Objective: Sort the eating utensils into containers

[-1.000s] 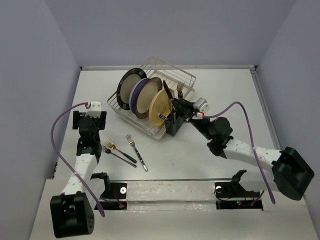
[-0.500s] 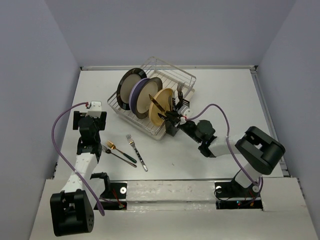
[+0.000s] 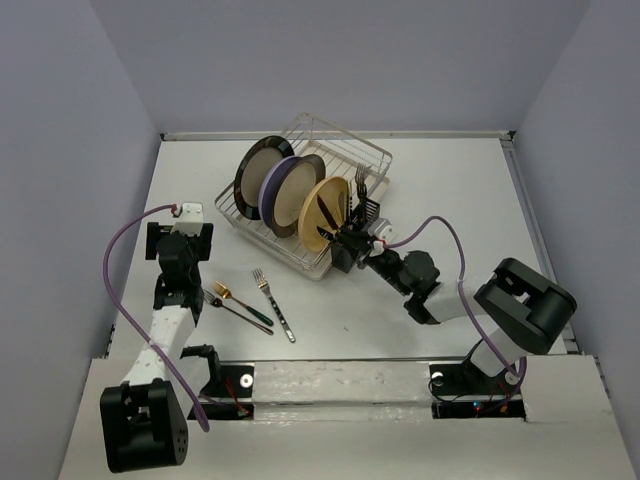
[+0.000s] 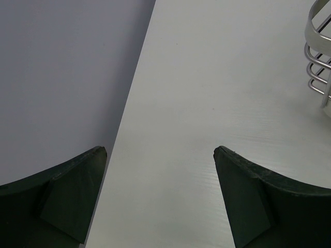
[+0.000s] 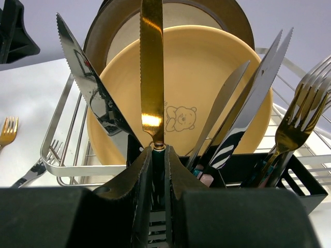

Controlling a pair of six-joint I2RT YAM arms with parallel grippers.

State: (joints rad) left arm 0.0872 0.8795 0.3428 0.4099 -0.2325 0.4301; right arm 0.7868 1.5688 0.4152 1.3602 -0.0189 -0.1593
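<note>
1. Three utensils lie loose on the counter (image 3: 420,180): a loose gold fork (image 3: 222,292), a silver fork (image 3: 273,305) and a dark-handled utensil (image 3: 245,313) whose head is too small to identify.
2. Four plates (image 3: 322,212) stand in one wire rack (image 3: 340,150).
3. One black holder (image 5: 306,182) at the rack's near corner carries a standing gold fork (image 5: 296,120) and about four silver knives (image 5: 85,77). They overlap, with their handles hidden.
4. The right claw (image 5: 158,152) is clenched on an upright gold knife (image 5: 151,72) above the holder.
5. The left claw (image 4: 159,155) is released above bare counter.
</note>
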